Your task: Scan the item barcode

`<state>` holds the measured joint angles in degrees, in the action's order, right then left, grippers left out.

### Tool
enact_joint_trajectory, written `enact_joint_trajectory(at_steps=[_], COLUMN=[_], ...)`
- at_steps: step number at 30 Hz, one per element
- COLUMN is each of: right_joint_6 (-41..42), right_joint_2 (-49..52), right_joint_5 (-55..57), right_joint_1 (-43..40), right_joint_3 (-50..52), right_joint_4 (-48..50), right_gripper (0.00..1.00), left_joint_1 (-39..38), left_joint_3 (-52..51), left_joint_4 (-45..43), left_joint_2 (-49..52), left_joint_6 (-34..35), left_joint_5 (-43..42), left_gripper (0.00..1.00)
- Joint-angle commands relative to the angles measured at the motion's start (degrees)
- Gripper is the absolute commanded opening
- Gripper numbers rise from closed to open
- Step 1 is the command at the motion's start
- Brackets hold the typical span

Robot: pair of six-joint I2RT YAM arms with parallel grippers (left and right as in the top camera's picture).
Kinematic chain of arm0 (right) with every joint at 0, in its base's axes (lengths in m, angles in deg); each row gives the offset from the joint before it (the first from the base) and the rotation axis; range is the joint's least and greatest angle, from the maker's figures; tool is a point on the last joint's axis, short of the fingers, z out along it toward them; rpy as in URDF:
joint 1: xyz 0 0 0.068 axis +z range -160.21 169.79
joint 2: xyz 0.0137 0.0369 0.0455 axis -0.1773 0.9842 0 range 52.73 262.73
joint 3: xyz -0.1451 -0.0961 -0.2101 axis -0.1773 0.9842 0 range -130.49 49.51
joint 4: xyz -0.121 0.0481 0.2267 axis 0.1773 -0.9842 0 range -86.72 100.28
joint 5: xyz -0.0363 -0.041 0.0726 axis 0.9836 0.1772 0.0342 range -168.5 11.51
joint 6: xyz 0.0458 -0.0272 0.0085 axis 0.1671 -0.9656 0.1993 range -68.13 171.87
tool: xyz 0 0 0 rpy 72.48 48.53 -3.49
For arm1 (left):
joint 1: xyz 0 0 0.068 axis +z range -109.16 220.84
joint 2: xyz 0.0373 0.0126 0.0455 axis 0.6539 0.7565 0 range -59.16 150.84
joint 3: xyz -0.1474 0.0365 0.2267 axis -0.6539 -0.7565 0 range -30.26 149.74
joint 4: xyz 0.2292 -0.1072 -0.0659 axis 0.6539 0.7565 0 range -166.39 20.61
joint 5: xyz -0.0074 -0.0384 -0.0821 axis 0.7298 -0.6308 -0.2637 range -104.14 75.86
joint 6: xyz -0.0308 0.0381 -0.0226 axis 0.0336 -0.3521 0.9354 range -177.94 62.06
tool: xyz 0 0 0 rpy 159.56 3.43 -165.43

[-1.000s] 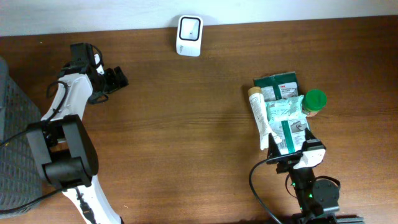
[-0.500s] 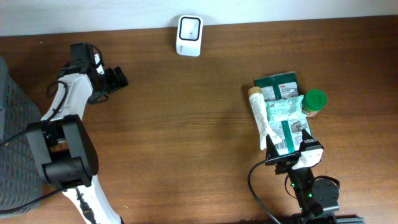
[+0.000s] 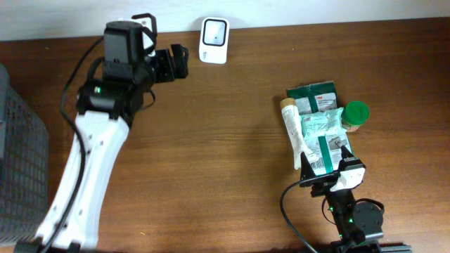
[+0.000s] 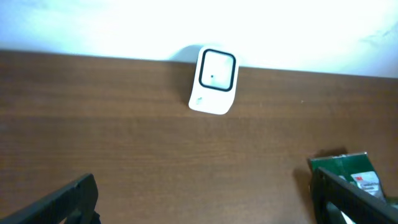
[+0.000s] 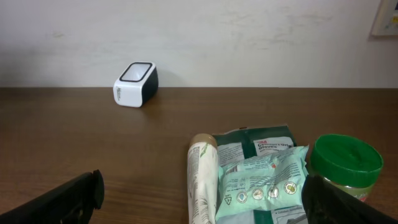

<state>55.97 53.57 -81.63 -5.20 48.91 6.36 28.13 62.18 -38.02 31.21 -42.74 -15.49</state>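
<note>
**A:** On the counter, how far along is it?

**B:** Not started, by my read. The left arm is raised high above the counter. The left claw is spread and empty, well away from the scanner. The items lie in a pile at the right, well apart from the scanner. There's a green packet, a mint pouch on top of it, a tube alongside and a green-lidded jar against the pouch. The right claw is spread wide at the pile's near end, pinching nothing.

**A:** What's left?

**B:** Everything: grab one item, carry it over, show its barcode to the scanner.

**A:** View differences?

**B:** Only the overhead shows both arms and a grey basket at the left edge. The right wrist view gives the side-on look: the scanner's slanted face and the jar standing above the flat packs. The left wrist view sees the scanner window square-on and only a corner of the green packet. I can't pick out a barcode in any view.
</note>
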Motion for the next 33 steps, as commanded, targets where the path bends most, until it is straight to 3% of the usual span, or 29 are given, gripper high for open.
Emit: enact_joint_trajectory(at_steps=[1, 4, 7, 11, 15, 16, 19, 21, 23, 24, 29, 33], right_joint_6=[-0.2, -0.2, -0.2, -0.2, -0.2, -0.2, -0.2, -0.2, -0.2, -0.2, -0.2, -0.2], right_joint_2=[-0.7, -0.7, -0.7, -0.7, -0.7, -0.7, -0.6, -0.7, -0.6, -0.7, -0.7, -0.7], right_joint_5=[-1.1, -1.1, -1.1, -1.1, -1.1, -1.1, -1.1, -1.1, -1.1, -1.1, -1.1, -1.1], right_joint_1=[-0.1, -0.1, -0.1, -0.1, -0.1, -0.1, -0.1, -0.1, -0.1, -0.1, -0.1, -0.1], right_joint_3=[0.3, 0.3, 0.3, 0.3, 0.3, 0.3, 0.3, 0.3, 0.3, 0.3, 0.3, 0.3], right_joint_4=[-0.2, -0.2, -0.2, -0.2, -0.2, -0.2, -0.2, -0.2, -0.2, -0.2, -0.2, -0.2], right_gripper=[0.98, 0.98, 0.98, 0.98, 0.98, 0.98, 0.98, 0.98, 0.98, 0.98, 0.98, 0.98], left_joint_1=[-0.4, -0.3, 0.3, 0.8, 2.3, 3.5, 7.0, 8.4, 9.7, 10.3, 11.8, 11.8], left_joint_3=[-1.6, -9.1, -25.3, -50.6, -77.9, -81.8, -90.6, -92.0, -92.0, -92.0, -92.0, -91.9], left_joint_4=[1.1, 0.0, -10.1, -32.3, -58.2, -60.0, -60.0, -57.0, -51.8, -48.7, -33.7, -33.6], left_joint_2=[-6.6, -13.4, -24.7, -40.8, -60.2, -64.5, -75.9, -80.4, -83.2, -84.2, -90.1, -90.1], left_joint_6=[-0.3, -0.3, -0.3, -1.0, -5.9, -5.9, -6.4, -13.2, -25.6, -27.4, -28.3, -28.4], left_joint_5=[10.2, 13.9, 16.2, 16.2, 16.1, 15.8, 14.3, 10.1, 3.7, 2.8, 2.8, 1.9], left_gripper=[0.99, 0.99, 0.99, 0.99, 0.99, 0.99, 0.99, 0.99, 0.99, 0.99, 0.99, 0.99])
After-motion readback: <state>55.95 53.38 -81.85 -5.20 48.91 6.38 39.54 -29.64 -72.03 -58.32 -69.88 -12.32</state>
